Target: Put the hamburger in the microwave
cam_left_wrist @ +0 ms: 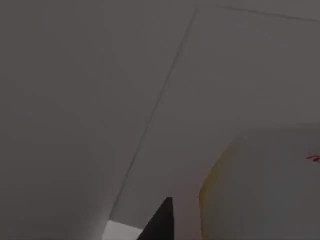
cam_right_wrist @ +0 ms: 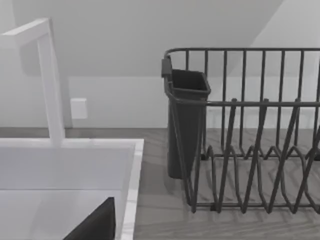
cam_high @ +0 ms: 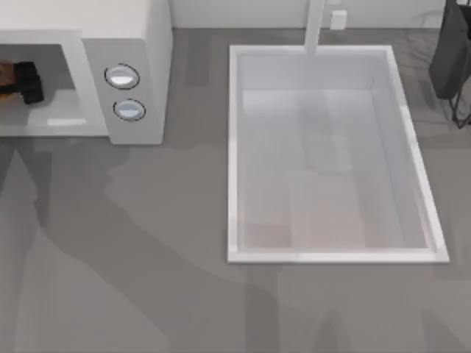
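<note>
Top view: the left claw (cam_high: 28, 82) sits inside the microwave (cam_high: 140, 44), touching the hamburger (cam_high: 7, 75); its opening can't be told.

Black, blocky left gripper (cam_high: 28, 82)

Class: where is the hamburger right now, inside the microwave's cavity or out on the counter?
Inside. In the top view the hamburger sits within the microwave cavity, at the left gripper.
</note>
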You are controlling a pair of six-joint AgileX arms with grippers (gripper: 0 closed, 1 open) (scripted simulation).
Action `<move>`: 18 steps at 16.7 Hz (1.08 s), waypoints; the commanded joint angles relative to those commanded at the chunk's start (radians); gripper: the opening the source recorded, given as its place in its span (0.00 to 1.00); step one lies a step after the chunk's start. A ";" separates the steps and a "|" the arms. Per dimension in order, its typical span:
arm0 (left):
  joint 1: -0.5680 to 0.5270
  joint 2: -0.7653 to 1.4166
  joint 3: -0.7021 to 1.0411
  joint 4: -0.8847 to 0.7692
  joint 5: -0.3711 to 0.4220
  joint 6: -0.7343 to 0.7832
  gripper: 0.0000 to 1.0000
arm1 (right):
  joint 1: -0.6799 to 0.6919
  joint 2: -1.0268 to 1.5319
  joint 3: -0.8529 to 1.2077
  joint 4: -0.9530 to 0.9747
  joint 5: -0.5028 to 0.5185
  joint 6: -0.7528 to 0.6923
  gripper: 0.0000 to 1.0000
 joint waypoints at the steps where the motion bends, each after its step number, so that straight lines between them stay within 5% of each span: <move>1: 0.006 -0.016 0.001 0.015 -0.001 0.000 1.00 | 0.000 0.000 0.000 0.000 0.000 0.000 1.00; 8: 0.041 -0.160 -0.121 0.161 0.028 0.015 1.00 | 0.000 0.000 0.000 0.000 0.000 0.000 1.00; 18: 0.084 -0.374 -0.534 0.379 0.109 0.048 1.00 | 0.000 0.000 0.000 0.000 0.000 0.000 1.00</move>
